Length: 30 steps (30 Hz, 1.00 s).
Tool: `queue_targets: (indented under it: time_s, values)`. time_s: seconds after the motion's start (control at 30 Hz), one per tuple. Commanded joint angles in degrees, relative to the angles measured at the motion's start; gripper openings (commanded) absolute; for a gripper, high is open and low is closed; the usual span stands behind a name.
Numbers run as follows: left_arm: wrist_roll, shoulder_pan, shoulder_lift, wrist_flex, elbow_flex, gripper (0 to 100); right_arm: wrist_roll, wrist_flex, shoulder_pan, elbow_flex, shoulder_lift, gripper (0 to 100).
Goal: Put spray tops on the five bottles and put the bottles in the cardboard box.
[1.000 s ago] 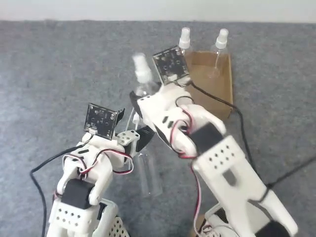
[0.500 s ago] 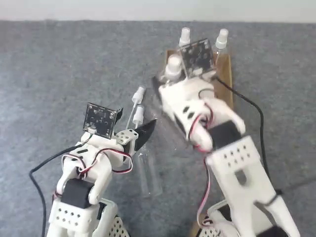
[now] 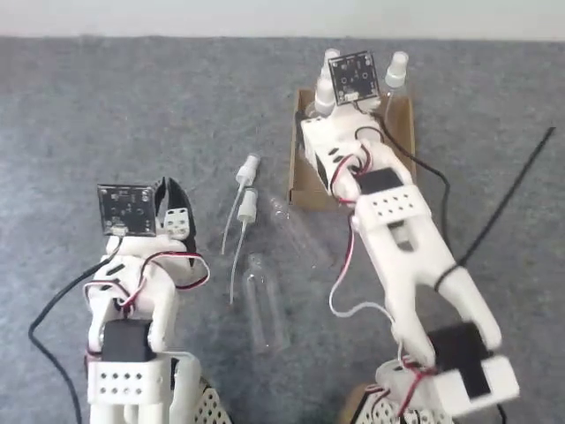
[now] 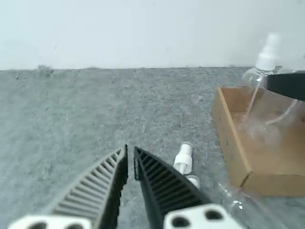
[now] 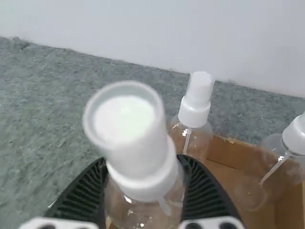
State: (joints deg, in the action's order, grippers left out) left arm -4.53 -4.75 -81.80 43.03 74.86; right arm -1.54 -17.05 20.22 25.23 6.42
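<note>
My left claw [image 4: 130, 151] sits pulled back, fingers almost touching; right arm [image 3: 415, 238] stretched forward, right claw [image 5: 143, 164] clamping a bottle [image 5: 136, 143].

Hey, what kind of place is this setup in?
Probably a robotics lab or hobby bench: grey felt mat, plain white wall, and the right pincer holding a spray bottle at a cardboard box.

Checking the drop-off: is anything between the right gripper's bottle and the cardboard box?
Nothing visible. The held bottle hangs over the box, beside free floor; two capped bottles stand along its far side.
</note>
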Motion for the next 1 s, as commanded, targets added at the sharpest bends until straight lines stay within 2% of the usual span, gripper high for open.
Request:
queue_targets:
  time_s: [0.0, 0.43, 0.97]
  values:
    - [-0.6, 1.1, -0.9, -1.5, -0.1, 1, 1.6, 2.2, -1.2, -9.5, -4.4, 0.6]
    - [-0.6, 1.5, -1.1, -1.5, 0.0, 1, 1.7, 2.2, -2.5, -17.9, -18.5, 0.6]
    - [-0.7, 1.5, -1.1, -0.5, 0.0, 1, 1.6, 2.8, -2.8, -18.5, -23.2, 0.7]
